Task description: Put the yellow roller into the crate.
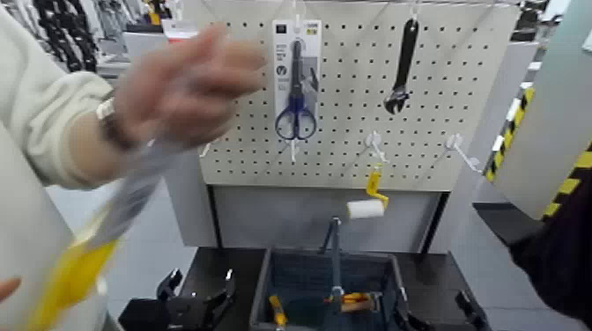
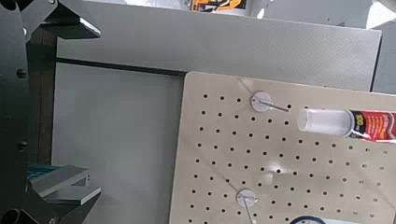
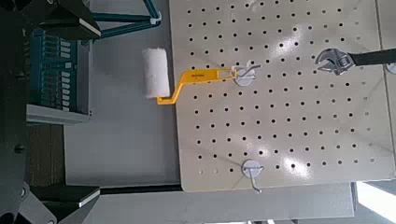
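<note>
The yellow roller hangs on a hook at the lower middle of the pegboard, with its white sleeve at the bottom and its yellow handle on the hook. The right wrist view shows it too. The crate stands on the dark table below it, with its handle bar upright and some tools inside. Its slotted side shows in the right wrist view. My left gripper is low at the crate's left, open and empty. My right gripper is low at the crate's right, open and empty.
A person's hand at the upper left holds a blurred pack with yellow on it. Blue-handled scissors in a pack and a black wrench hang on the pegboard. A red sealant tube shows against the board.
</note>
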`<act>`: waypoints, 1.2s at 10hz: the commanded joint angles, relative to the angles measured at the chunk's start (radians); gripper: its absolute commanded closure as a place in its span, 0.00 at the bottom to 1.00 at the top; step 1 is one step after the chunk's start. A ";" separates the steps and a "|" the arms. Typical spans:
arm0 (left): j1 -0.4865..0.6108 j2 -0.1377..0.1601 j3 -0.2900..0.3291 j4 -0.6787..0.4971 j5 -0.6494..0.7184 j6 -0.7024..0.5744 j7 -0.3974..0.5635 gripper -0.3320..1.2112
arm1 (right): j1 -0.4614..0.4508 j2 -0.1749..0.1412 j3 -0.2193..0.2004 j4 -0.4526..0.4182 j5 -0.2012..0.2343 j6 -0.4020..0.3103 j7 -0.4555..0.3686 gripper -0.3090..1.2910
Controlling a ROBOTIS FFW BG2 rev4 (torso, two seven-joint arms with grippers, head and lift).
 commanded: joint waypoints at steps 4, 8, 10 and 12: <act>0.000 0.000 0.000 0.000 -0.002 0.003 -0.003 0.30 | -0.015 -0.004 -0.026 -0.012 0.002 0.037 0.012 0.27; -0.003 0.000 0.000 0.003 0.005 0.009 -0.009 0.30 | -0.115 -0.020 -0.129 -0.044 -0.005 0.230 0.244 0.27; -0.006 0.000 -0.003 0.006 0.007 0.011 -0.012 0.30 | -0.189 -0.046 -0.164 -0.041 -0.025 0.334 0.353 0.27; -0.011 -0.002 -0.005 0.009 0.010 0.011 -0.015 0.30 | -0.267 -0.096 -0.170 -0.025 -0.037 0.428 0.434 0.27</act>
